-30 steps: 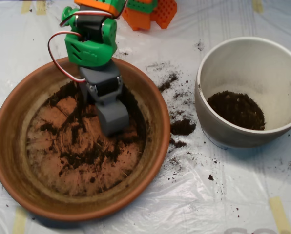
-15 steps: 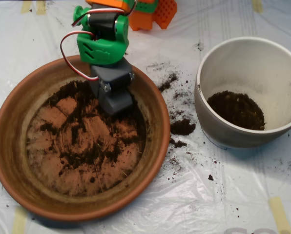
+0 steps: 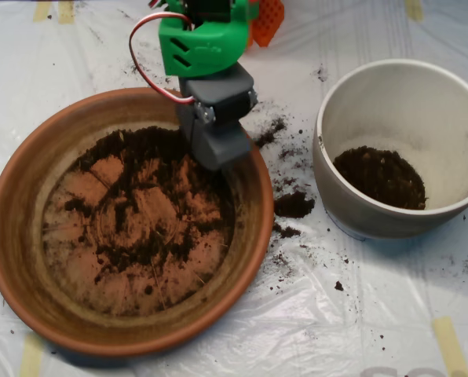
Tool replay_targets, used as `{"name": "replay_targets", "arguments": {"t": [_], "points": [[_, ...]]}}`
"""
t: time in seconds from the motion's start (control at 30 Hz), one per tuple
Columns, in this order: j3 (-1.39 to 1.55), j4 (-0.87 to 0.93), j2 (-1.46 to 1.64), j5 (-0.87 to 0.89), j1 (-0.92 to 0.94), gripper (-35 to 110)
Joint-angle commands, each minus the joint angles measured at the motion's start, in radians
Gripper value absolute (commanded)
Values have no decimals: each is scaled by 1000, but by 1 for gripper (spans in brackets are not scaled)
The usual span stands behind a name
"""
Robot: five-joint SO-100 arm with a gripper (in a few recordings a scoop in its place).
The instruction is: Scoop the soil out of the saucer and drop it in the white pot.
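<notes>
The saucer (image 3: 18, 236) is a wide terracotta dish on the left. Soil (image 3: 140, 149) lies in it as a thin, scraped layer, thickest toward the back, with bare patches of dish between the clumps. My grey scoop (image 3: 218, 148) hangs over the saucer's back right rim under its green mount. Its halves are together and whatever is inside them is hidden. The white pot (image 3: 332, 196) stands to the right, apart from the scoop, with a dark mound of soil (image 3: 379, 177) at its bottom.
Spilled soil crumbs (image 3: 293, 204) lie on the plastic sheet between saucer and pot. Orange printed parts (image 3: 267, 17) sit at the back edge behind the arm. A red servo wire (image 3: 140, 63) loops out to the left of the mount.
The scoop has risen out of the soil at the saucer's middle and moved back and to the right, over the rim toward the pot.
</notes>
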Motion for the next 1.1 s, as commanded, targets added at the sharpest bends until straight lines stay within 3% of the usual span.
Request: {"name": "replay_targets", "arguments": {"t": [0.0,0.63,1.07], "points": [[-84,12,101,46,-3,0],[-97,57,468,284,-207,0],[-712,265,140,368,-397,0]]}}
